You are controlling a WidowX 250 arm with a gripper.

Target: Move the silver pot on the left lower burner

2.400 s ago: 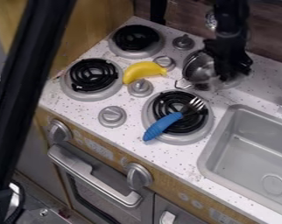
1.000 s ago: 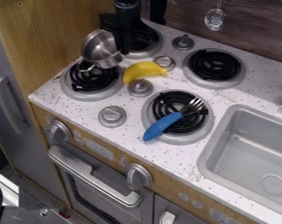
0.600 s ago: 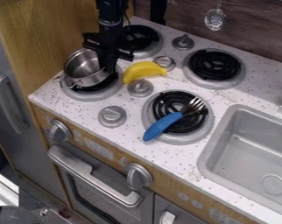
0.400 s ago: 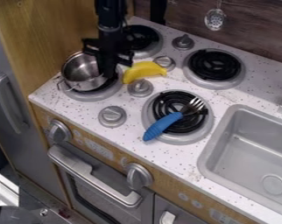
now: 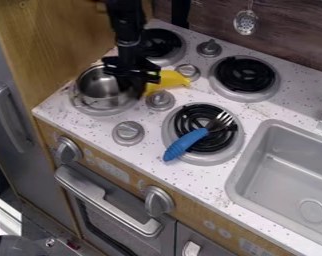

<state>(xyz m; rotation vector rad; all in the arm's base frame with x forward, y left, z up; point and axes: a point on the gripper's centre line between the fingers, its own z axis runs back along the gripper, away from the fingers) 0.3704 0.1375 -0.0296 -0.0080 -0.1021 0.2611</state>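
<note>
Can see the silver pot (image 5: 105,92) on the left lower burner (image 5: 117,111), open side up. Can see the pincer (image 5: 134,89) low at the right side of the pot, against or just over the rim; cannot tell for sure about contact, nor about released or clenched. Can make out a yellow banana (image 5: 169,80) just right of the pincer, partly behind it, and a blue-handled fork (image 5: 184,144) lying across the lower right burner (image 5: 205,160), tines toward the upper right. Can also spot grey knobs (image 5: 129,133) among the burners on the speckled white tabletop (image 5: 90,125), a grey sink (image 5: 304,195) at right, and a slotted utensil (image 5: 246,22) against the back wall
</note>
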